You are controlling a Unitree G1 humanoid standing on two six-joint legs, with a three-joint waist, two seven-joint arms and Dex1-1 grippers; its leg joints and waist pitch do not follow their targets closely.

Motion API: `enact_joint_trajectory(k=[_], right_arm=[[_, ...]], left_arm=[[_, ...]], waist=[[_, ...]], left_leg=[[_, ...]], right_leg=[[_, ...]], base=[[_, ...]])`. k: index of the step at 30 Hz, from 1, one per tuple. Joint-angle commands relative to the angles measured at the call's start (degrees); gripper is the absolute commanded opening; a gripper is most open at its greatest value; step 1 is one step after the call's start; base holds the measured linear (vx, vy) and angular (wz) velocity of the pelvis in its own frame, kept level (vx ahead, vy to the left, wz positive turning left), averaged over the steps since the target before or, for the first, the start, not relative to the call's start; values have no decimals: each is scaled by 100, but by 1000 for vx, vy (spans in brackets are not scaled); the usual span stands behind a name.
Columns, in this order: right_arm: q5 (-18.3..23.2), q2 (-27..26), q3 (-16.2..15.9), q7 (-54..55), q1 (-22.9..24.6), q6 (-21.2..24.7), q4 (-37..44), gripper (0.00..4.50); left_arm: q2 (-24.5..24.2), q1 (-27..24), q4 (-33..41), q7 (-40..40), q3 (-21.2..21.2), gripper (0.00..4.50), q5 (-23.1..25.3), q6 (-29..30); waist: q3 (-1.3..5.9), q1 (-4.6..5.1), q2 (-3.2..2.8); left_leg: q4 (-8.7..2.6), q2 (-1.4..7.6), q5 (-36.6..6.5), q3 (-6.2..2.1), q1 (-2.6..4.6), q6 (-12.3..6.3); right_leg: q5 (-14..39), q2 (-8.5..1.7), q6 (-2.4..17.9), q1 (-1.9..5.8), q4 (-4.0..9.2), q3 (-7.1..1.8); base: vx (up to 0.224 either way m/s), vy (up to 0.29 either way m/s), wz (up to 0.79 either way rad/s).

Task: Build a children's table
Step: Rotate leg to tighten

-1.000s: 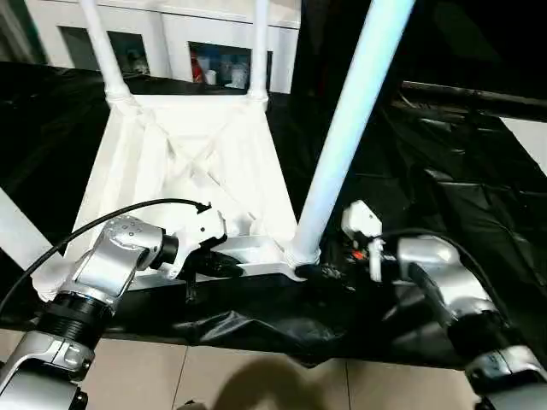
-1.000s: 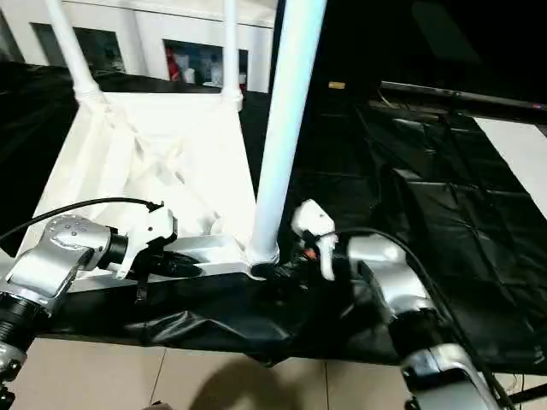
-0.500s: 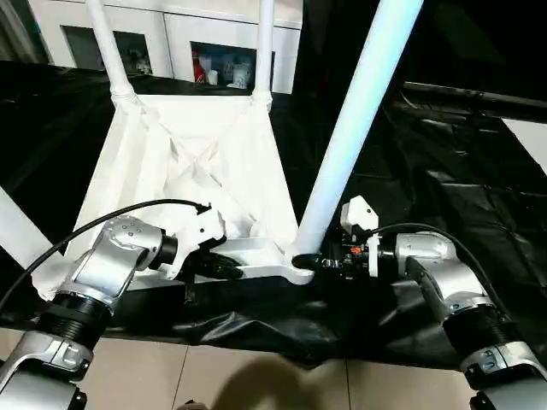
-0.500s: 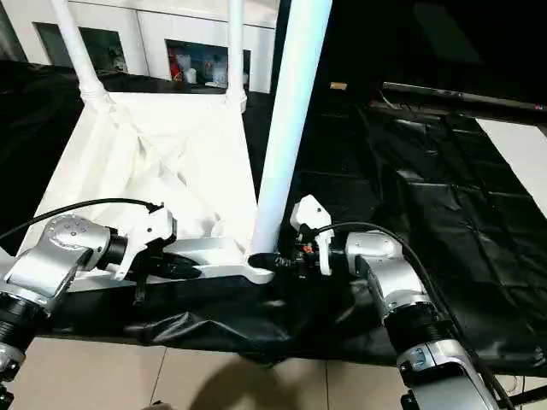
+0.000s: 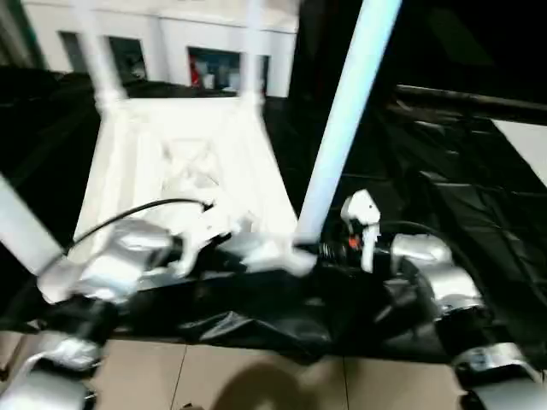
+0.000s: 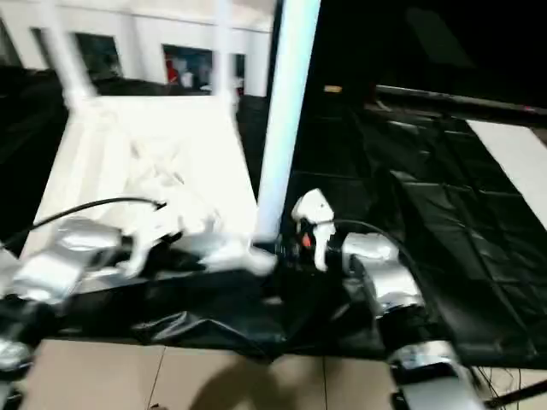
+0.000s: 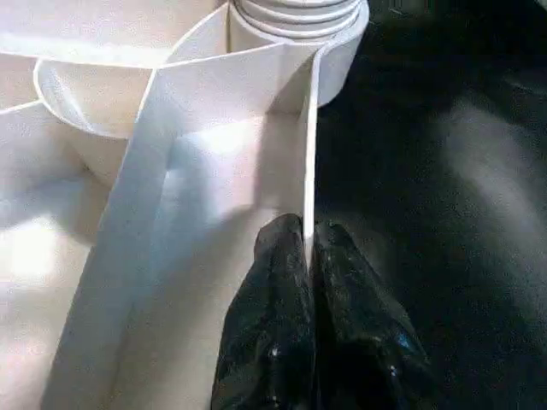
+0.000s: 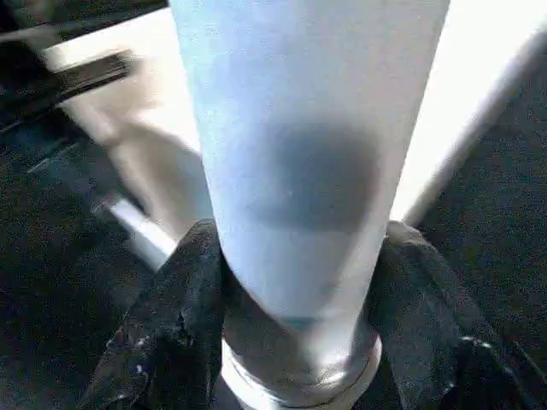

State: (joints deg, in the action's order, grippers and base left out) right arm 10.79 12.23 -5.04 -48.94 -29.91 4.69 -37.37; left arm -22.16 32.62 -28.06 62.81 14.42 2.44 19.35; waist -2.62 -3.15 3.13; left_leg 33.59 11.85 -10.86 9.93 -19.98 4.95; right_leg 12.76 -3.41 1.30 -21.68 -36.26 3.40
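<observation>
Step in hand: the seating of a tube leg [image 5: 342,128] in the near corner socket [image 7: 295,21] of the upturned tabletop [image 5: 184,166] was judged to be under way.
Tabletop: it was seen lying ribbed side up on the black-sheeted surface [image 5: 444,213], its near edge close to the surface's front edge.
Other legs: two legs [image 5: 96,60] were seen standing at the tabletop's far corners, and another [image 5: 19,226] rose beside its near corner on the robot's left.
Left gripper [image 7: 308,243]: its fingers were seen pressed together on the thin upright rim wall [image 7: 309,154] of the tabletop, just short of the near corner socket, so the tabletop was being steadied.
Right gripper [image 8: 295,256]: its fingers [image 8: 175,325] were seen set about halfway apart, one on each side of the leg's foot, right above the socket collar, and the leg was clasped between them.
Leg's stance: it was seen rising from the socket with a lean away from the tabletop's middle.
Judgement on progress: whether the leg was fully home could not be told from these views.
Next move: a straightening of the leg over the socket and a firm push or twist downward were judged to be called for, with the tabletop's rim kept pinched.
Risk: a sideways pull at the foot was judged likely to drag the tabletop along the slack sheet.
</observation>
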Motion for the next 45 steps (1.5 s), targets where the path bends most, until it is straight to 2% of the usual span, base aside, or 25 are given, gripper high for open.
enact_joint_trajectory(k=[1, 2, 3, 5, 6, 7, 9, 11, 12, 15, 16, 18, 20, 21, 23, 24, 25, 27, 28, 29, 33, 36, 38, 42, 45], right_arm=[[-65, -248, -88, 343, 24, 162, -298, 207], [-106, -435, -13, 790, -57, 153, -445, 206], [-142, -628, 79, 1274, -178, 156, -626, 206], [-182, -839, 217, 1867, -375, 144, -895, 206], [-206, -1028, 327, 2396, -571, 127, -1138, 206], [-232, -1106, 365, 2599, -654, 91, -1236, 206], [-210, -1210, 411, 2685, -764, 44, -1330, 205], [-173, -1274, 387, 2520, -815, 22, -1314, 205], [-219, -1296, 322, 2367, -828, -36, -1276, 204], [-264, -1237, 168, 1791, -737, -165, -1087, 204], [-232, -1224, 170, 1660, -714, -175, -1046, 237], [-56, -1107, 228, 1199, -634, -165, -844, 272], [-30, -948, 182, 927, -577, -135, -712, 278], [-29, -883, 146, 832, -568, -148, -688, 305], [-20, -615, 16, 431, -473, -99, -470, 314], [13, -476, -41, 226, -396, -39, -285, 325], [66, -302, -90, -3, -293, 26, -47, 335], [92, -203, -107, -142, -228, 59, 99, 335], [140, -73, -104, -295, -145, 110, 266, 335], [174, 102, -83, -475, -26, 161, 463, 345], [151, 300, -86, -636, 158, 128, 692, 345], [170, 364, -52, -791, 290, 214, 913, 345], [267, 457, -106, -910, 436, 357, 1233, 345], [402, 697, -193, -1024, 832, 636, 1982, 345], [415, 739, -137, -998, 931, 680, 2118, 345]], left_arm=[[362, 70, -345, -672, -160, 0, -95, 39], [574, 213, -555, -1088, -222, 0, -42, 111], [787, 358, -756, -1513, -304, 0, -13, 169], [1010, 514, -970, -1967, -412, 0, 5, 223], [1193, 658, -1178, -2359, -483, 0, 44, 215], [1258, 715, -1264, -2480, -497, 0, 69, 194], [1330, 773, -1364, -2559, -511, 0, 74, 190], [1345, 794, -1395, -2541, -475, 0, 98, 168], [1348, 810, -1427, -2512, -453, 0, 119, 130], [1283, 781, -1378, -2326, -394, 0, 146, 54], [1270, 776, -1375, -2296, -390, 0, 146, 39], [1167, 718, -1269, -2010, -307, 0, 138, -19], [1077, 656, -1145, -1782, -249, 0, 110, -56], [1044, 643, -1118, -1693, -224, 0, 91, -73], [852, 551, -948, -1298, -92, 0, 74, -326], [731, 483, -815, -1089, -26, 0, 69, -422], [551, 378, -624, -777, 78, 0, 71, -685], [437, 309, -501, -581, 144, 0, 72, -858], [358, 269, -396, -559, 108, 0, 49, -760], [299, 255, -293, -553, 2, 45, -31, -549], [290, 262, -155, -520, -30, 73, -99, -245], [389, 331, -204, -703, -29, 100, -28, -320], [453, 401, -327, -833, -38, 100, 30, -370], [487, 521, -515, -1052, 3, 100, 138, -344], [536, 607, -656, -1280, -30, 100, 173, -263]], waist=[[253, 0, 36], [247, -3, 31], [262, -5, -49], [268, 15, -8], [274, 14, -26], [271, 25, -24], [294, 6, -28], [305, 2, -24], [314, -8, -16], [315, -17, -22], [312, -15, -18], [293, -34, -5], [282, 4, 1], [295, 42, 16], [301, 80, -2], [300, 61, -18], [309, 34, -39], [345, -24, -33], [341, -59, -59], [336, -69, -90], [381, -90, -53], [352, -86, -40], [340, -105, -32], [338, -108, -35], [342, -89, -56]], left_leg=[[-387, 146, -1036, -16, 30, -58], [-390, 146, -1115, -20, 48, -25], [-392, 147, -1126, -34, 57, 26], [-399, 136, -1114, -34, 31, 50], [-394, 129, -1133, -34, 37, 57], [-394, 125, -1156, -32, 37, 60], [-388, 127, -1071, -33, 17, 15], [-384, 126, -989, -30, -4, -43], [-377, 126, -817, -21, -18, -136], [-371, 130, -736, -16, -23, -222], [-370, 127, -751, -12, -28, -230], [-377, 125, -874, -12, -26, -313], [-397, 118, -955, -33, -71, -294], [-403, 120, -967, -56, -108, -293], [-409, 134, -905, -74, -122, -290], [-392, 162, -892, -54, -45, -332], [-382, 172, -858, -51, -22, -347], [-368, 201, -477, -47, -36, -436], [-356, 198, -279, -20, -9, -468], [-354, 199, -286, -14, -10, -488], [-302, 165, -11, -7, -55, -582], [-314, 163, -306, -4, -64, -558], [-315, 172, -397, -3, -47, -529], [-317, 162, -425, -15, -57, -490], [-318, 160, -468, -21, -62, -439]], right_leg=[[1692, -468, 978, 183, 558, -304], [1875, -469, 924, 160, 585, -299], [1884, -476, 915, 156, 578, -305], [1826, -456, 908, 164, 575, -293], [1822, -459, 910, 154, 578, -295], [1857, -455, 905, 143, 587, -295], [1583, -456, 891, 168, 566, -297], [1350, -453, 912, 184, 543, -298], [1001, -448, 972, 199, 515, -293], [832, -450, 1049, 208, 498, -291], [846, -448, 1052, 215, 504, -292], [1059, -457, 1002, 218, 538, -287], [1391, -459, 889, 240, 562, -271], [1488, -466, 832, 270, 560, -259], [1418, -473, 865, 267, 558, -247], [1250, -481, 985, 198, 566, -270], [1125, -487, 1043, 203, 553, -273], [415, -470, 1161, 231, 447, -286], [-18, -446, 1295, 193, 400, -279], [-304, -427, 1371, 200, 369, -277], [-1037, -431, 1562, 250, 292, -269], [-575, -454, 1509, 253, 350, -271], [-421, -443, 1429, 251, 377, -278], [-308, -429, 1297, 258, 392, -274], [-215, -439, 1313, 251, 396, -272]], base=[[0, 0, 0], [0, 0, 0], [0, 0, 0], [0, 0, 0], [0, 0, 0], [0, 0, 0], [0, 0, 0], [0, 0, 0], [0, 0, 0], [0, 0, 0], [0, 0, 0], [0, 0, 0], [0, 0, 0], [0, 0, 0], [0, 0, 0], [0, 0, 0], [0, 0, 0], [0, 0, 0], [0, 0, 0], [0, 0, 0], [0, 0, 0], [0, 0, 0], [0, 0, 0], [0, 0, 0], [0, 0, 0]])
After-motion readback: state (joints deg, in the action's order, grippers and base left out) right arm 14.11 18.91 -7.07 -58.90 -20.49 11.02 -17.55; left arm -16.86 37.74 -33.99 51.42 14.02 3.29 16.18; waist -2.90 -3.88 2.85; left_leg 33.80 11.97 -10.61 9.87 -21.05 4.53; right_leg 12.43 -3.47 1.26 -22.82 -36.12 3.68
